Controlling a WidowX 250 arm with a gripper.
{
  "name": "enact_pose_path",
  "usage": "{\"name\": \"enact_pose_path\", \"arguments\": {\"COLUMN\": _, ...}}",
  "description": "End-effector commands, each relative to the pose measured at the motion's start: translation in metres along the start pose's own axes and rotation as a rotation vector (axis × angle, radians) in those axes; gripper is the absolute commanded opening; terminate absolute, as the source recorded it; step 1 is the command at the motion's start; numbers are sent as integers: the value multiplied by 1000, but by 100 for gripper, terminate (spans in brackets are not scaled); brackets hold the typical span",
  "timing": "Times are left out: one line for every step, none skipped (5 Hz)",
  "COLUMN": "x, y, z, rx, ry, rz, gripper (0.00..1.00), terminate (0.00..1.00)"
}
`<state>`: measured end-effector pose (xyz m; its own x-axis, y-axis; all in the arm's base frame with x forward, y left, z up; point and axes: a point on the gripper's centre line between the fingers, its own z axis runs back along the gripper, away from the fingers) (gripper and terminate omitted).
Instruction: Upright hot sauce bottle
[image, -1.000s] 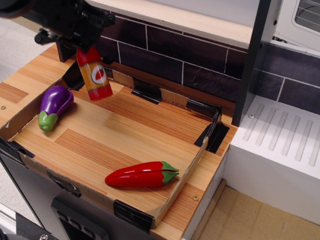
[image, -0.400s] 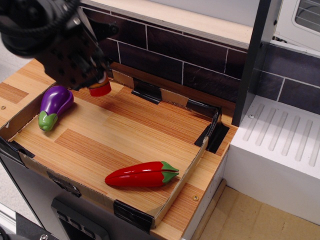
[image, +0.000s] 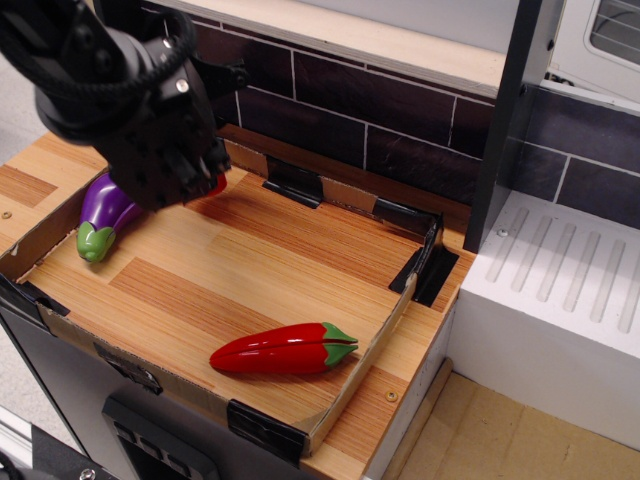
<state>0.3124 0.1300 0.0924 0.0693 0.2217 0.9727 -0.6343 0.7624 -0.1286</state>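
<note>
The hot sauce bottle (image: 216, 184) is almost wholly hidden behind my black gripper (image: 195, 175); only a sliver of its red body shows at the gripper's lower right edge, low over the back left of the wooden tray (image: 250, 270). The gripper points nearly sideways at the bottle. Its fingers are hidden by its own body, and the bottle stays with it as it moves, so it appears shut on the bottle. The label and cap are out of sight.
A purple eggplant (image: 100, 218) lies just left of the gripper. A long red chili pepper (image: 285, 348) lies near the tray's front edge. Low cardboard walls (image: 365, 350) ring the tray. A dark tiled wall (image: 400, 130) stands behind, a white drainboard (image: 565, 290) at right.
The gripper has turned with the bottle. The bottle hung in clear view a second ago; now the gripper covers all but a red sliver.
</note>
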Motion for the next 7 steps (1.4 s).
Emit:
{"name": "enact_pose_path", "arguments": {"x": -1, "y": -2, "z": 3, "rx": -8, "ry": -111, "rz": -6, "gripper": 0, "terminate": 0}}
{"name": "enact_pose_path", "arguments": {"x": -3, "y": -2, "z": 4, "rx": -18, "ry": -114, "rz": -19, "gripper": 0, "terminate": 0}}
{"name": "enact_pose_path", "arguments": {"x": -4, "y": -2, "z": 4, "rx": -15, "ry": -102, "rz": -12, "gripper": 0, "terminate": 0}}
{"name": "enact_pose_path", "arguments": {"x": -8, "y": -4, "z": 4, "rx": -3, "ry": -90, "rz": -18, "gripper": 100, "terminate": 0}}
{"name": "enact_pose_path", "arguments": {"x": -9, "y": -5, "z": 7, "rx": -4, "ry": -27, "rz": -11, "gripper": 100, "terminate": 0}}
{"name": "enact_pose_path", "arguments": {"x": -2, "y": -3, "z": 11, "rx": -14, "ry": 18, "rz": 23, "gripper": 100, "terminate": 0}}
{"name": "enact_pose_path", "arguments": {"x": 16, "y": -3, "z": 19, "rx": 3, "ry": 72, "rz": 84, "gripper": 100, "terminate": 0}}
